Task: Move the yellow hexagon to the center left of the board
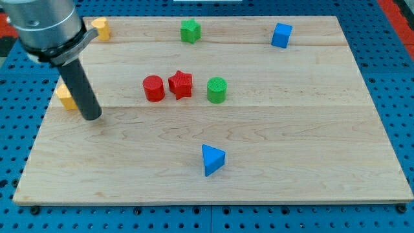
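My tip (92, 117) sits beside the yellow hexagon (64, 97) at the table (259, 188) edge; it has no claw, so an overpush risks tipping the hexagon off.

Two yellow blocks (65, 97) (100, 28), two red (153, 88) (180, 84), two green (217, 90) (190, 30), and two blue (212, 159) (281, 35): eight blocks in all.

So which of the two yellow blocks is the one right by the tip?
The yellow block at the board's left edge, mid-height; my tip sits just to its lower right. The other yellow block lies at the top-left corner, well away.
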Motion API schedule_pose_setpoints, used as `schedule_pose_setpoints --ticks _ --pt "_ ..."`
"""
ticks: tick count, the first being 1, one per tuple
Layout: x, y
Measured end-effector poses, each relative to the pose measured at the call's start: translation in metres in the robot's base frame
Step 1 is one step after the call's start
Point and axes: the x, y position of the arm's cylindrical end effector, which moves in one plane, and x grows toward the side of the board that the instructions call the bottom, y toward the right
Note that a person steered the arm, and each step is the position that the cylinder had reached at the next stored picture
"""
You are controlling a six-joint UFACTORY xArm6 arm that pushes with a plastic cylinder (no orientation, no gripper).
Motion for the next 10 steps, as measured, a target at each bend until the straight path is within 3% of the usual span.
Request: schedule_pose_setpoints --ticks 3,10 --pt "-0.033 -0.088" --pt "-0.073 -0.061"
